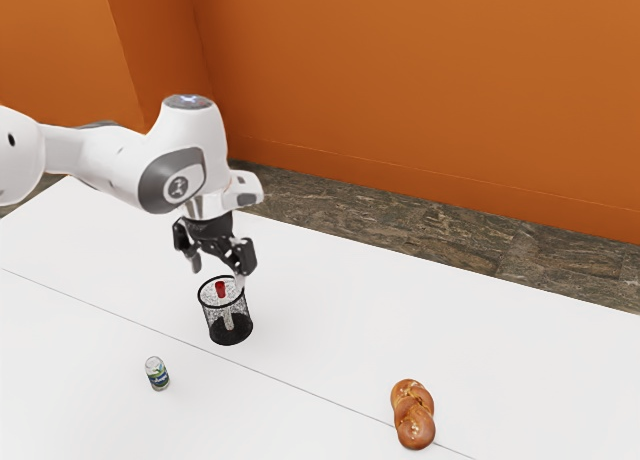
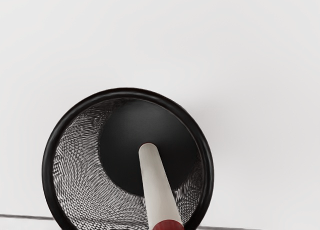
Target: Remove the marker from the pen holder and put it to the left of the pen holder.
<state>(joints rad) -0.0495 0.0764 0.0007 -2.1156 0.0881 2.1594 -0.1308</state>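
Going from the exterior view's left to its right, the arm point(image 1: 100, 165) comes in above the jaws, smooth white plastic with grey collars, a round badge point(image 1: 178, 187) with a pale mark too small to read, and a small blue light point(image 1: 188, 101) on top. Below the jaws and off to the exterior view's left stands a can point(image 1: 157, 373), upright and rounded, its label green and dark blue with pale print I can't make out. The gripper point(image 1: 218, 274) is black, pointing down, its jaws apart with nothing clamped between them. Right under them is the holder point(image 1: 230, 335), a round cup of fine black mesh with a thick smooth rim and a solid dark base. The marker point(image 2: 160, 190) is inside it, leaning, its pale plain barrel down on the base and its red end up near the rim, just beneath the jaws. Whether a fingertip touches the rim, I can't tell. Well apart from the jaws, toward the exterior view's right, lies the bread point(image 1: 413, 415), glossy brown, twisted and lumpy. All of it sits on the smooth white table point(image 1: 320, 310), crossed by a thin dark seam
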